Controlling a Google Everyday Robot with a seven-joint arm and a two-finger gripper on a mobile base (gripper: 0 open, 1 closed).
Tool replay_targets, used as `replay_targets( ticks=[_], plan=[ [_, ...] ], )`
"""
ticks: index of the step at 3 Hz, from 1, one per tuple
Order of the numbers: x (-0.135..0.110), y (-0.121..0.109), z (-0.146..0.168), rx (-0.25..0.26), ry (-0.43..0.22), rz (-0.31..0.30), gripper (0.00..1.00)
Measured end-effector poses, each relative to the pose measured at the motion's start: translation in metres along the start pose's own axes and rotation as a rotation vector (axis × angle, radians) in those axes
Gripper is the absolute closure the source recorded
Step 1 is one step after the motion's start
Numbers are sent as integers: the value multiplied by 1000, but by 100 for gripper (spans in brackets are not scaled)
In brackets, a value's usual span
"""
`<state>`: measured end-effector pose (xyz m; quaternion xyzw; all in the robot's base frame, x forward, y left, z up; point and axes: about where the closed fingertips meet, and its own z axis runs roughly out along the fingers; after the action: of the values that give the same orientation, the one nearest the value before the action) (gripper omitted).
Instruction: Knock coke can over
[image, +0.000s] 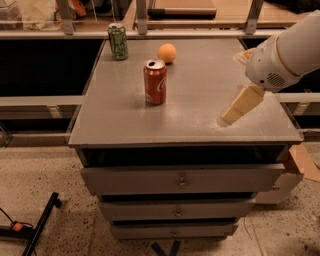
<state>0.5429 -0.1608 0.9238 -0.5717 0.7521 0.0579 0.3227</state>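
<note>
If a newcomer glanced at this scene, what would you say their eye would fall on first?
The red coke can stands upright near the middle of the grey cabinet top. From the right, the robot's white arm reaches in, its beige end effector angled down close to the top's front right area, well apart from the can. A green can and an orange sit towards the back.
</note>
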Motion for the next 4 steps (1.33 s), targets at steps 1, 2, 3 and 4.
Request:
replay_targets(
  ticks=[1, 2, 3, 4],
  plan=[
    [0, -17, 32, 40, -79, 44, 0],
    [-7, -30, 60, 57, -159, 63, 0],
    [-18, -39, 87, 41, -244, 94, 0],
    [-32, -42, 110, 4, -339, 139, 0]
  ],
)
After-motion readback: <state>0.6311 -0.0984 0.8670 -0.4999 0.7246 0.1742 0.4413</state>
